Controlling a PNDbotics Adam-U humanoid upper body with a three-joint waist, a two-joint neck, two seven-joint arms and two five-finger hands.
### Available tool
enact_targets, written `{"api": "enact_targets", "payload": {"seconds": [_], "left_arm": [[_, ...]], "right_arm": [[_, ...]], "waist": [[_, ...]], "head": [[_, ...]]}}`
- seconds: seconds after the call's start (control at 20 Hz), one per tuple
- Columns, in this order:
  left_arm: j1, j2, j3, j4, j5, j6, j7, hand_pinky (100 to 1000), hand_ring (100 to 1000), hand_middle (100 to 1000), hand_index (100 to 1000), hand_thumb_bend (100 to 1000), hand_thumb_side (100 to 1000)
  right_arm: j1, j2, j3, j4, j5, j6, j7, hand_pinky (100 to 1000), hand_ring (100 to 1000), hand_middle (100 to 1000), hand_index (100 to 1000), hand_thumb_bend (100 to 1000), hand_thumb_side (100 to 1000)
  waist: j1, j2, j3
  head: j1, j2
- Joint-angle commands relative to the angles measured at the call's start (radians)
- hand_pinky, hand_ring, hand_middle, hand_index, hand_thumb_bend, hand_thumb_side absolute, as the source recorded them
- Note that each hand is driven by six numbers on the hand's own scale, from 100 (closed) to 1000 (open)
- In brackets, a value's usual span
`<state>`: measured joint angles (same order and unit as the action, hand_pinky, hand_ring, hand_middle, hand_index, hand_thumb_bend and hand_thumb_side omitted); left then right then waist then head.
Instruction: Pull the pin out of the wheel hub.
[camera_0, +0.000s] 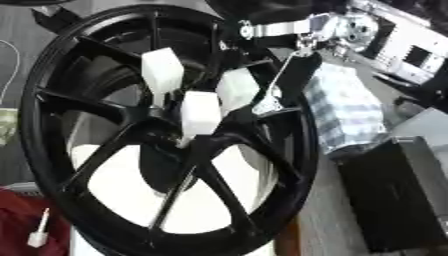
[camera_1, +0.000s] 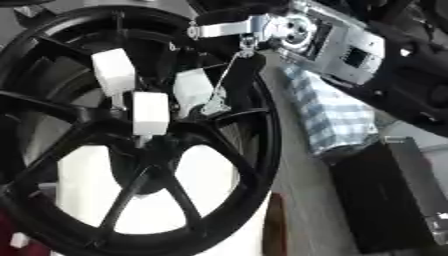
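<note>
Even, fairly bright indoor light is falling across both eye views, with no single source showing and no hard shadows lying anywhere. The whole scene is looking soft and smeared, so the black wheel (camera_0: 166, 130) is losing its spoke detail into flat dark shapes while the white blocks (camera_0: 199, 112) at its hub are washing out to near blank. Glare is catching on the silver metal arm joint (camera_1: 293, 27) above.
</note>
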<state>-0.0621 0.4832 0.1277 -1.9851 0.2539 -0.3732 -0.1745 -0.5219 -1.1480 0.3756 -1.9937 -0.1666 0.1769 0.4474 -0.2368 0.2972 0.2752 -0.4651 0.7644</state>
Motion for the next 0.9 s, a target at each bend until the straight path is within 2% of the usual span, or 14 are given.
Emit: {"api": "enact_targets", "payload": {"seconds": [0.05, 0.6, 0.9], "left_arm": [[-0.006, 0.004, 0.003, -0.015, -0.007, 0.005, -0.001, 909, 599, 592, 865, 100, 627], [-0.005, -0.007, 0.005, -0.015, -0.014, 0.009, -0.001, 910, 588, 592, 865, 100, 629], [-0.005, -0.011, 0.005, -0.015, -0.016, 0.011, -0.004, 911, 587, 592, 866, 100, 630]], "right_arm": [[-0.005, -0.019, -0.018, -0.006, 0.004, 0.003, -0.009, 713, 787, 712, 737, 443, 111], [0.009, -0.021, -0.027, -0.006, 0.018, 0.002, -0.01, 715, 789, 715, 740, 375, 100], [0.016, -0.023, -0.032, -0.006, 0.028, 0.003, -0.006, 717, 793, 723, 748, 377, 100]], "waist": [[0.011, -0.009, 0.0], [0.011, -0.004, 0.007], [0.011, -0.004, 0.012]], "head": [[-0.005, 0.006], [-0.01, 0.006], [-0.014, 0.006]]}}
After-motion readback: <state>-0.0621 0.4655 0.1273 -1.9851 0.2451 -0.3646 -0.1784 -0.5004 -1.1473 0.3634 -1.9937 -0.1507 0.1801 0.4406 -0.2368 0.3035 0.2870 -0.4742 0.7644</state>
